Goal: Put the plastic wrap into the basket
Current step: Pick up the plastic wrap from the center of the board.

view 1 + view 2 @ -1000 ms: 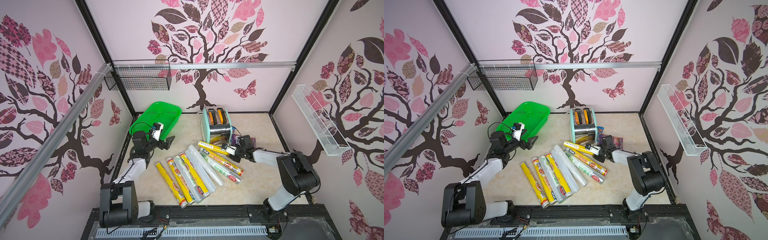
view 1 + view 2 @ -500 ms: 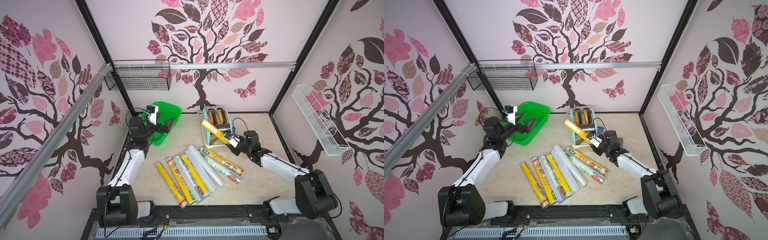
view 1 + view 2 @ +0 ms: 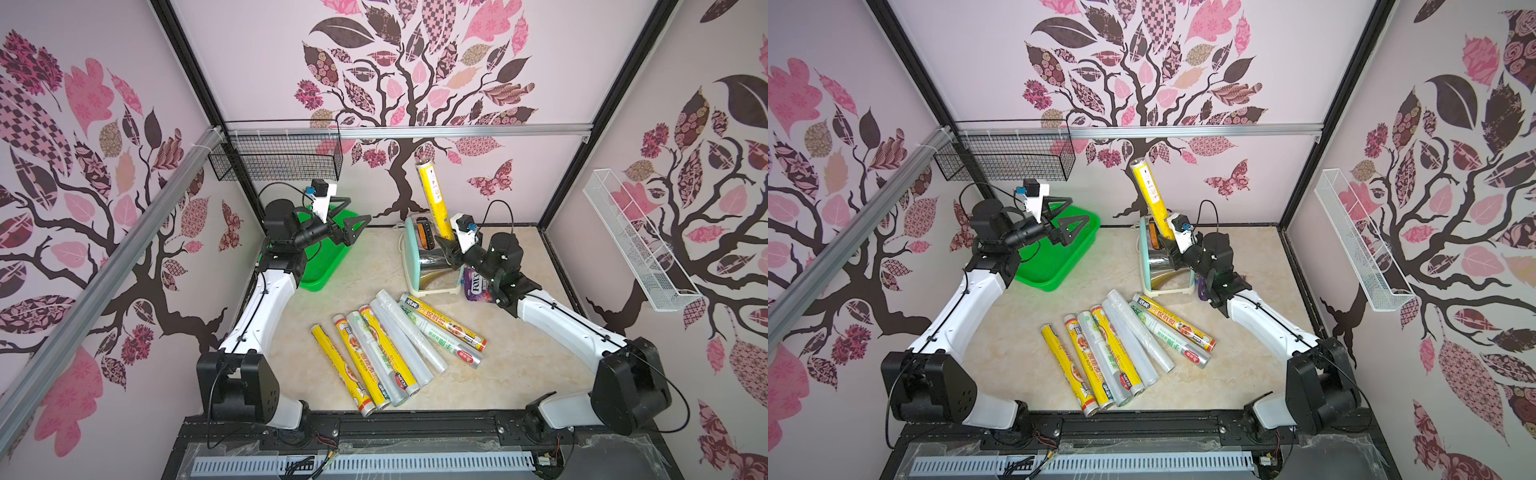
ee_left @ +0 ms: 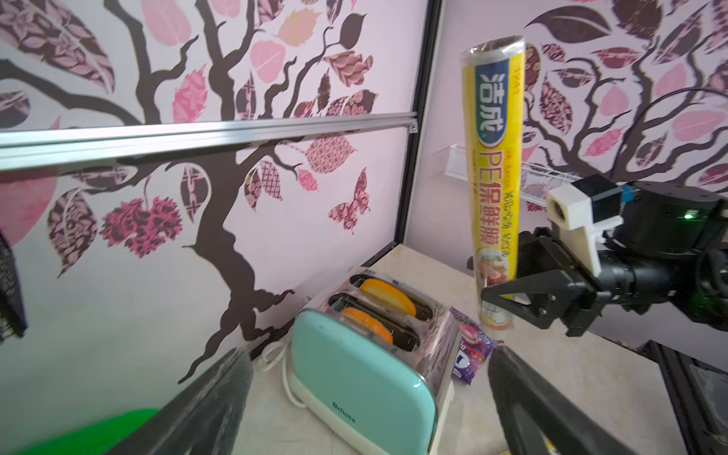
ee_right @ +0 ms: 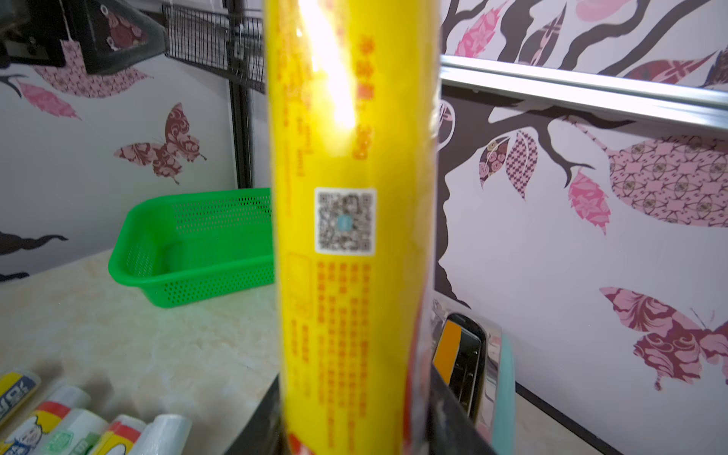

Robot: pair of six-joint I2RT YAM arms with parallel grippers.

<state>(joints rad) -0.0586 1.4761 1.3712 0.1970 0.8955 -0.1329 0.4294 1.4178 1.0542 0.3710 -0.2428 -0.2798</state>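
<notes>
My right gripper (image 3: pixel 445 249) (image 3: pixel 1173 253) is shut on the lower end of a yellow plastic wrap roll (image 3: pixel 432 195) (image 3: pixel 1149 195) (image 4: pixel 495 189) (image 5: pixel 350 220). It holds the roll nearly upright in the air above the toaster. Several more plastic wrap rolls (image 3: pixel 395 345) (image 3: pixel 1125 345) lie side by side on the table's middle. The green basket (image 3: pixel 328 266) (image 3: pixel 1054 274) (image 5: pixel 157 236) stands at the back left with nothing visible in it. Above the basket's near side, my left gripper (image 3: pixel 357 212) (image 3: pixel 1077 212) hangs open, holds nothing, and faces the held roll.
A mint toaster (image 3: pixel 432 274) (image 4: pixel 362 378) stands at the back middle, directly under the held roll. A purple FOX'S bag (image 3: pixel 478 286) lies beside it. A black wire basket (image 3: pixel 274 158) hangs on the back left wall. A white wire rack (image 3: pixel 636 241) hangs on the right wall.
My right gripper has lifted the yellow roll off the table and swung it from lying to nearly upright. The left arm has risen further, to above the basket, still open.
</notes>
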